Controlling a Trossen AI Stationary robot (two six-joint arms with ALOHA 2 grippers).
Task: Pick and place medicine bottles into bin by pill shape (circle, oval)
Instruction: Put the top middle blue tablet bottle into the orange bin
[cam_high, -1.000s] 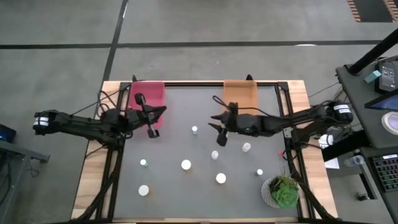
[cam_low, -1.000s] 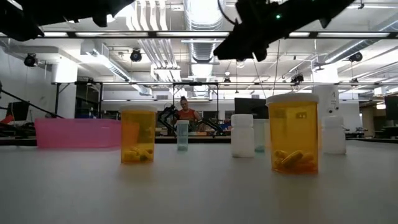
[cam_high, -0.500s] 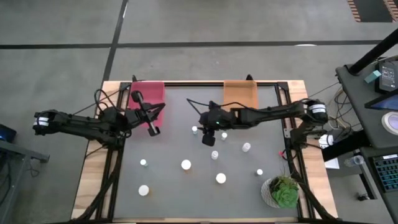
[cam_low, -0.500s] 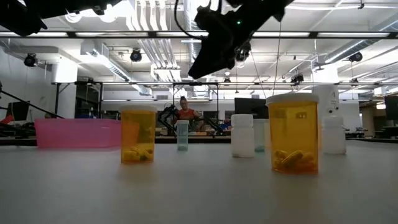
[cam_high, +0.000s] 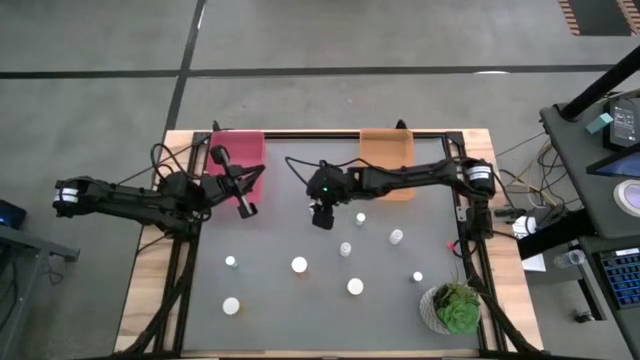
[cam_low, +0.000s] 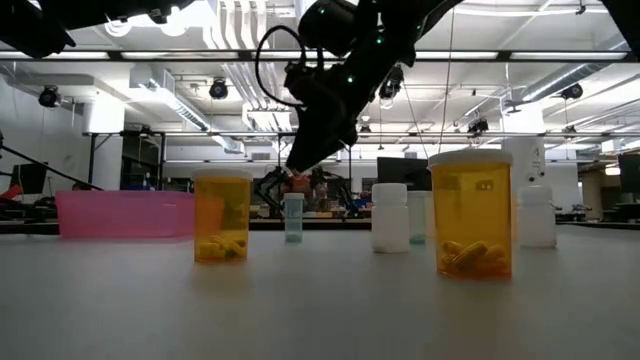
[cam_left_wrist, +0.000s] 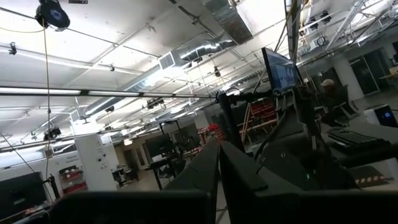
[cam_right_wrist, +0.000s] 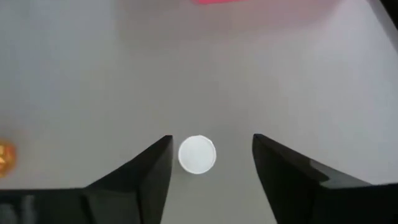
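Right gripper (cam_right_wrist: 209, 163): jaws spread wide, nothing held. It hangs above the grey table mat (cam_high: 270, 240), in the far middle part, fingers pointing down. The right wrist view shows one small white round-capped bottle (cam_right_wrist: 197, 154) standing between the two dark fingers (cam_right_wrist: 138, 174), with a clear gap to each finger, no contact. In the low view this same small pale bottle (cam_low: 293, 217) stands upright on the mat directly under the gripper (cam_low: 305, 160), which is above its cap and apart from it.

Right arm reaches in from the right edge of the table, across the near end of the orange bin (cam_high: 387, 152) at the far edge.

Remaining medicine bottles stand loose on the mat, nearer than the gripper and to its left and right: white caps at (cam_high: 361, 218), (cam_high: 346, 249), (cam_high: 397, 237), (cam_high: 299, 265), (cam_high: 355, 287), (cam_high: 417, 277), (cam_high: 230, 262) and (cam_high: 231, 306). Two amber bottles with white caps (cam_low: 222, 215) (cam_low: 471, 213) show oblong pills in the low view.

Left gripper (cam_high: 243, 199): fingers pressed together, empty, raised off the table at the near right corner of the pink bin (cam_high: 236, 160) on the far left. Left arm idle.

Green plant in a white pot (cam_high: 453, 309) sits at the near right corner.
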